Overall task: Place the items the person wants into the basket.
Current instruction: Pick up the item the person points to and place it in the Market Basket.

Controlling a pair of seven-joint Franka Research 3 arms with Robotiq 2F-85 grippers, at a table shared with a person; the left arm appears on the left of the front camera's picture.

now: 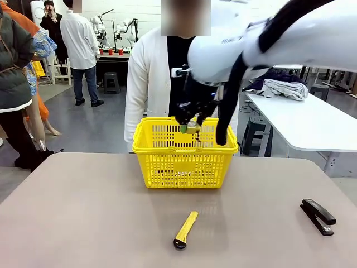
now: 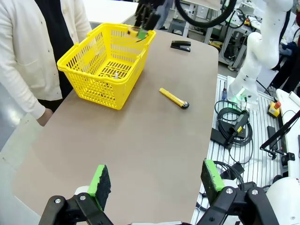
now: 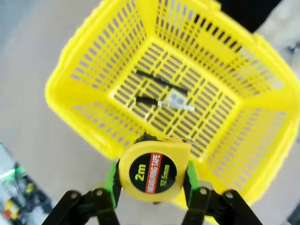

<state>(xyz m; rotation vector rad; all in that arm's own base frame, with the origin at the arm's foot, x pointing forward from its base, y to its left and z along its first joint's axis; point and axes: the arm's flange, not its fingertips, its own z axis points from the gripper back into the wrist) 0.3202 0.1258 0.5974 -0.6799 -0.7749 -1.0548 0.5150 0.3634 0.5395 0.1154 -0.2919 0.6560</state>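
Note:
My right gripper (image 3: 151,178) is shut on the round yellow tape measure (image 3: 152,171) and holds it over the yellow basket (image 3: 93,56), just above the rim. From the front, that gripper (image 1: 191,127) hangs above the basket (image 1: 184,164) with the tape measure (image 1: 192,128) between its green pads. Two markers lie on the basket floor: a black one (image 3: 161,81) and a white and black one (image 3: 164,102). My left gripper (image 2: 157,182) stands open over the near table end, far from the basket (image 2: 105,65). The person (image 1: 150,78) in a white cardigan stands behind the basket.
A yellow utility knife (image 1: 186,229) lies on the table in front of the basket. A black stapler (image 1: 318,215) sits at the right. The knife (image 2: 173,98) and stapler (image 2: 181,45) also show from the left wrist. Cables lie on the slatted stand beside the table.

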